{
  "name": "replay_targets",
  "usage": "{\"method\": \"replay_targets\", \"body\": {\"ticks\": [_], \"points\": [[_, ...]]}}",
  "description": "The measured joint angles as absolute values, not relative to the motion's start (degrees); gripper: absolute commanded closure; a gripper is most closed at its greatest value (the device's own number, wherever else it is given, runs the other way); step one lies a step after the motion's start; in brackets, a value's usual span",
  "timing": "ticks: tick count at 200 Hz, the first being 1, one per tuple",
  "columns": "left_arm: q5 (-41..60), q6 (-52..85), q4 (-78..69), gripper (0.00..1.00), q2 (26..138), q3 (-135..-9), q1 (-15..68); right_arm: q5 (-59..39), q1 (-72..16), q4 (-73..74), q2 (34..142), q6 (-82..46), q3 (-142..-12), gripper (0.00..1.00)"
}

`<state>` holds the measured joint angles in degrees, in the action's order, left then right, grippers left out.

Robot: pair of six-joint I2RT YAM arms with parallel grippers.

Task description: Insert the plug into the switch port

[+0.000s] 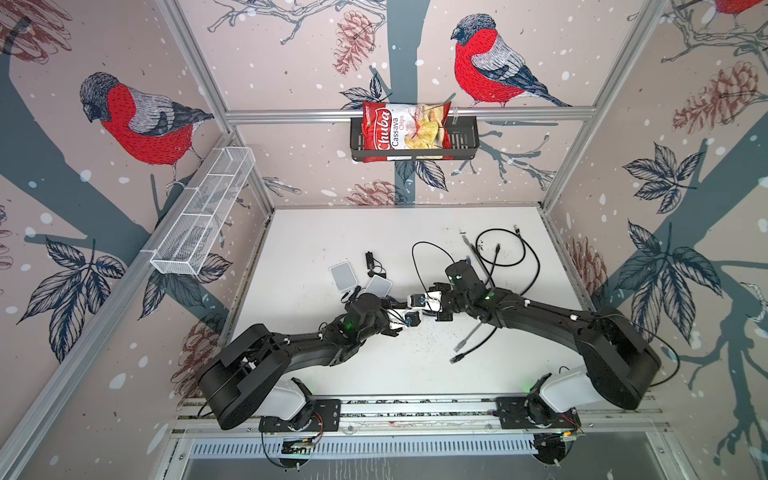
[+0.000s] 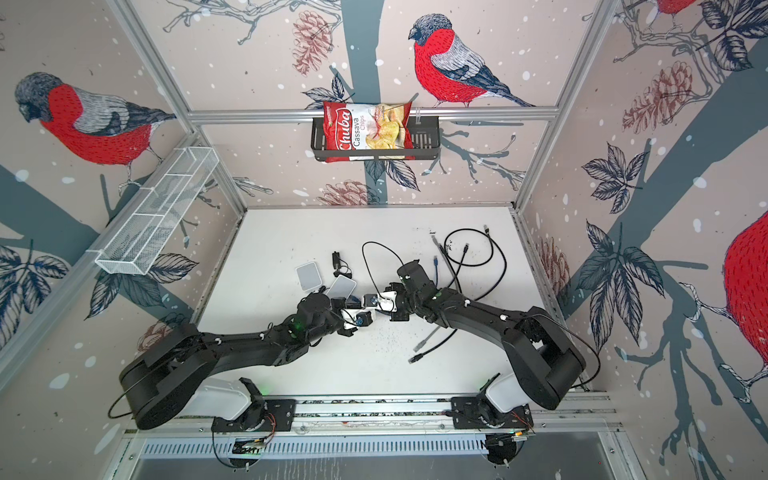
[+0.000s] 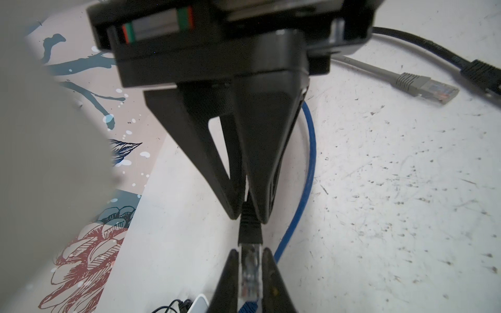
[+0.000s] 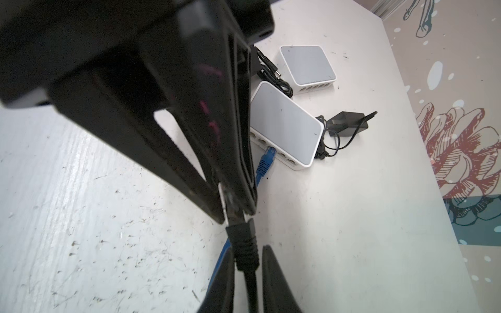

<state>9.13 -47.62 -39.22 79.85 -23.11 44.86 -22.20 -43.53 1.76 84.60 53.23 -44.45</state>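
The big white table (image 1: 316, 249) has small dark marks all over it. Two black arms reach in over it and meet in the air just beside the closer switch (image 4: 287, 127), on the side where its ports are.

That switch is a flat white box with a gray top. It lies on the table with its row of ports facing the grippers. A second switch (image 4: 307, 65) just like it lies right behind the closer switch, farther from the arms. A black power block (image 4: 349, 124) with a thin cord lies just beside the closer switch, at its end.

A blue cable (image 3: 309, 151) runs along the table, and its blue plug (image 4: 267, 160) sits in one of the middle ports of the closer switch. A gray cable (image 3: 379, 70) lies well away from the closer switch, past the grippers.

The left gripper (image 3: 250, 254) has its fingers close together, pinching the clear end of the plug (image 3: 250, 271). The right gripper (image 3: 248, 214) faces it tip to tip. Its fingers are close together too, squeezing the black sleeve at the back of that same plug. The black cable (image 4: 250, 287) runs back between the right fingers.

So the plug is up in the air between the two grippers, near the closer switch and not in any port.
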Motion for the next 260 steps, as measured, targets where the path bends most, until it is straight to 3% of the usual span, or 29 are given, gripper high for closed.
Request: {"method": "replay_targets", "body": {"ticks": [13, 30, 64, 114, 137, 162, 213, 260], "points": [[9.1, -47.9, -39.13, 0.83, 79.83, -23.16, 44.86, -22.02, -43.7, 1.63, 84.6, 52.71, -44.45, 0.91], [9.28, -47.75, -38.7, 0.74, 79.85, -23.31, 44.86, -22.0, -43.77, 1.5, 84.66, 52.4, -44.45, 0.95], [9.45, -44.77, -38.35, 0.45, 79.72, -23.33, 44.91, -22.09, -43.99, 2.63, 85.78, 52.14, -45.39, 0.97], [5.96, -38.35, -36.1, 0.27, 75.44, -23.27, 42.22, -22.33, -43.13, 3.92, 90.5, 47.2, -49.32, 0.97], [3.75, -33.15, -33.82, 0.04, 72.23, -23.31, 39.16, -20.62, -43.0, 3.84, 93.69, 42.46, -52.47, 0.97], [-3.16, -23.07, -32.36, 0.02, 70.06, -26.24, 35.33, -19.03, -43.46, 1.04, 98.52, 38.37, -56.77, 0.97], [-5.96, -4.82, -21.12, 0.03, 75.59, -37.58, 27.92, -15.2, -44.51, 0.4, 104.07, 28.12, -59.88, 0.98], [-4.27, 5.34, -12.51, 0.13, 82.81, -42.26, 27.64, -12.05, -44.62, 0.8, 106.15, 23.62, -59.11, 0.98]]}}
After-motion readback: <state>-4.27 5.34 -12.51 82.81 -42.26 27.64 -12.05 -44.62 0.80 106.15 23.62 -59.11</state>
